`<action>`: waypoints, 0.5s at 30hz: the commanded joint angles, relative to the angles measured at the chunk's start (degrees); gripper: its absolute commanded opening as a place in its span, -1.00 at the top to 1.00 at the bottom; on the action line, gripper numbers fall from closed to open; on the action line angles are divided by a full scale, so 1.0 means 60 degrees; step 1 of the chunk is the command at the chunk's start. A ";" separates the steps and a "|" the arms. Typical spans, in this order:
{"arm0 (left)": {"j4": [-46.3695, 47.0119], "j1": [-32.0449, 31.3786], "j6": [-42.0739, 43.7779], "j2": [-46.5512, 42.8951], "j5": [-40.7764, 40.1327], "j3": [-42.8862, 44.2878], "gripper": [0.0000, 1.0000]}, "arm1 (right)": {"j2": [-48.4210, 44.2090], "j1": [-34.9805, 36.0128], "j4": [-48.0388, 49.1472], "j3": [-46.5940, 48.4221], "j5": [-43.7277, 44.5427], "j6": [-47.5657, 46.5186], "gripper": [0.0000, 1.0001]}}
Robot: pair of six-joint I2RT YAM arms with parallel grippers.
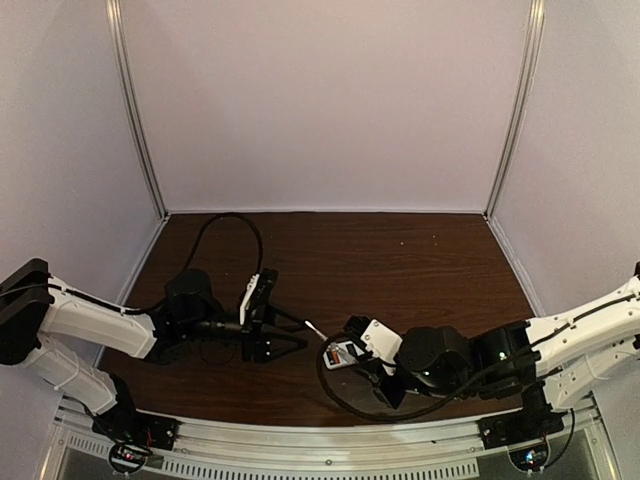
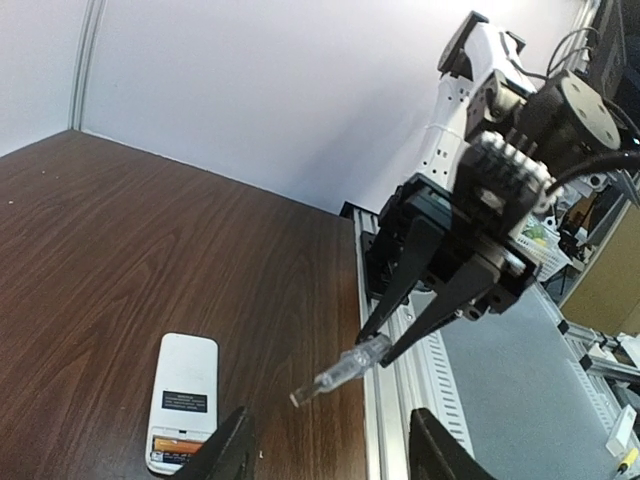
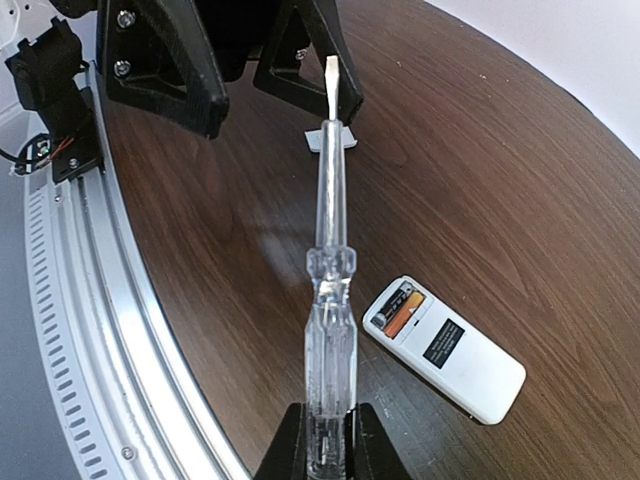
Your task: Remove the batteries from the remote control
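Observation:
The white remote control (image 3: pixel 445 348) lies back-up on the table, its battery bay open. Both batteries sit in the bay, the orange one (image 3: pixel 408 314) beside the silvery-dark one (image 3: pixel 392 303). My right gripper (image 3: pixel 328 425) is shut on the clear handle of a flat-blade screwdriver (image 3: pixel 330 270), whose tip hangs above the table, left of the remote and apart from it. My left gripper (image 2: pixel 330 450) is open and empty, just beyond the screwdriver tip. In the left wrist view the remote (image 2: pixel 185 398) lies left of the screwdriver (image 2: pixel 345 372). In the top view the remote (image 1: pixel 338 352) shows partly under the right gripper.
A small white squarish cover piece (image 3: pixel 330 138) lies on the table by the left gripper's fingers (image 3: pixel 160 60). The metal rail (image 3: pixel 110 330) runs along the table's near edge. White walls close the back and sides.

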 commanded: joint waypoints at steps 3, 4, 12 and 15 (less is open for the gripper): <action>0.0053 0.0080 -0.1467 0.0204 -0.0726 0.0519 -0.06 | 0.0962 0.0383 -0.0161 0.0870 0.2011 -0.0328 1.00; 0.0057 0.0084 -0.1583 0.0214 -0.0767 0.0533 -0.03 | 0.1073 0.0432 -0.0203 0.0979 0.2108 -0.0359 1.00; -0.0079 0.0081 -0.1969 0.0154 -0.0880 0.0566 0.18 | 0.1473 0.0543 -0.0307 0.1315 0.2538 -0.0490 1.00; -0.0089 0.0087 -0.1967 0.0163 -0.0893 0.0566 0.30 | 0.1586 0.0560 -0.0324 0.1399 0.2526 -0.0492 1.00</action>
